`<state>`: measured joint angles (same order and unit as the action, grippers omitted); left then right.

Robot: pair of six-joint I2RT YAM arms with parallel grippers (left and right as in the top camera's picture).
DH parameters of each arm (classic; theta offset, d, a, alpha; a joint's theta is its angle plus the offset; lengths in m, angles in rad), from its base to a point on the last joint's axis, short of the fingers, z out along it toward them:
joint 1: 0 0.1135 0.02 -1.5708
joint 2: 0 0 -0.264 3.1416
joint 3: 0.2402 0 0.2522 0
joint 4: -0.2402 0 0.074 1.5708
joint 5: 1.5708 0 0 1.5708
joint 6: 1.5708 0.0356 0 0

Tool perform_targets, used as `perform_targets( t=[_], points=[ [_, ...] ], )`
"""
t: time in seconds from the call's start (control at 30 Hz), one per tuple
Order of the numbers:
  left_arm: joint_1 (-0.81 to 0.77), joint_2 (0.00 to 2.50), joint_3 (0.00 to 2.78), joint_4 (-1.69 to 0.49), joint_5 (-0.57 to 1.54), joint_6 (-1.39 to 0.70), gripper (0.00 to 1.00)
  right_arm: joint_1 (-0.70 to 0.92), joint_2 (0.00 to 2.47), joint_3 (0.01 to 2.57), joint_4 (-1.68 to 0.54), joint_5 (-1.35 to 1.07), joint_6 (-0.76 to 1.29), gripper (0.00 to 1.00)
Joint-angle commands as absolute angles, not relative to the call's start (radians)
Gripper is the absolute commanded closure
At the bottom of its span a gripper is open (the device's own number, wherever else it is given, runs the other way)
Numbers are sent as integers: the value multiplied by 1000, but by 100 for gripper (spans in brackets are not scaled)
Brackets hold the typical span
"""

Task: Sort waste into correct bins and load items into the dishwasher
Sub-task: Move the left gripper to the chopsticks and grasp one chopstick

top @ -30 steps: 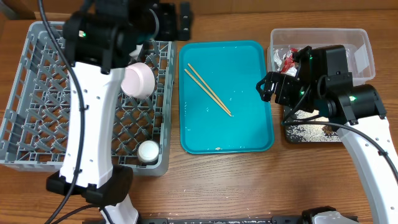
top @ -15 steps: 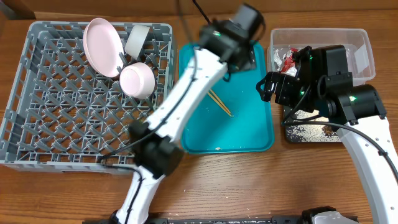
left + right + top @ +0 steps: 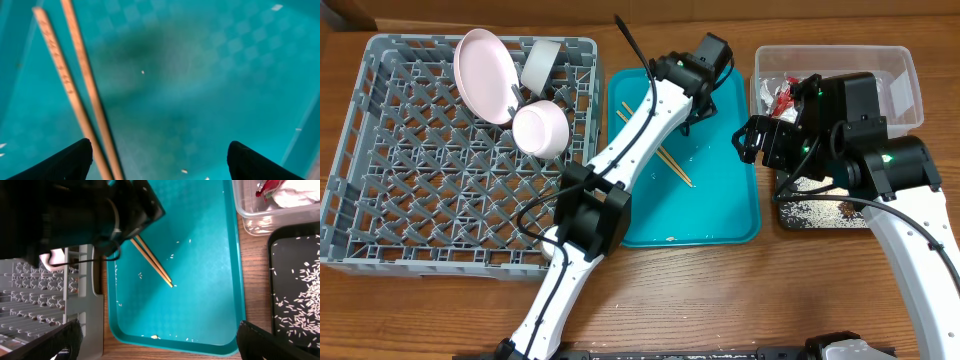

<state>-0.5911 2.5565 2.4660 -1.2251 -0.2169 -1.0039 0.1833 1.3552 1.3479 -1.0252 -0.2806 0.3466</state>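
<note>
Two light-wood chopsticks (image 3: 665, 160) lie side by side on the teal tray (image 3: 720, 215). My left gripper (image 3: 698, 105) hovers open just above the tray's far part. In the left wrist view the chopsticks (image 3: 75, 95) run past the left finger, and the jaws (image 3: 160, 160) are empty. My right gripper (image 3: 744, 140) is open and empty, high over the tray's right edge. The grey rack (image 3: 420, 200) holds a pink plate (image 3: 485, 60), a bowl and a cup (image 3: 542, 128). The clear tub (image 3: 895, 60) holds the red wrapper (image 3: 782, 95) and tissue. Rice lies in the black tray (image 3: 820, 212).
Loose rice grains and a small golden lump (image 3: 154, 336) lie on the teal tray near its front rim. My left arm (image 3: 620, 160) stretches from the table's front across the rack's right edge. The cup shows in the rack's far right corner.
My left arm swung from over the rack to over the teal tray and has dropped closer to the chopsticks. The right arm has not moved.
</note>
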Motion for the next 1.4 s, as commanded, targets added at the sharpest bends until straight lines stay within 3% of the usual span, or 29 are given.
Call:
perform_targets(
  t=[0.0, 1.23, 1.3, 1.37],
  points=[
    [-587, 2592, 2467, -1220, -204, -1029, 13, 182, 1352, 1348, -1023, -270, 344, 0],
    [-550, 2631, 2360, -1195, -155, -1111, 15, 182, 1352, 1348, -1023, -270, 343, 0],
    [-550, 2631, 2347, -1196, -152, -1127, 19, 182, 1352, 1348, -1023, -270, 344, 0],
    [-550, 2631, 2338, -1196, -136, -1128, 32, 182, 1352, 1348, -1023, -270, 344, 0]
  ],
)
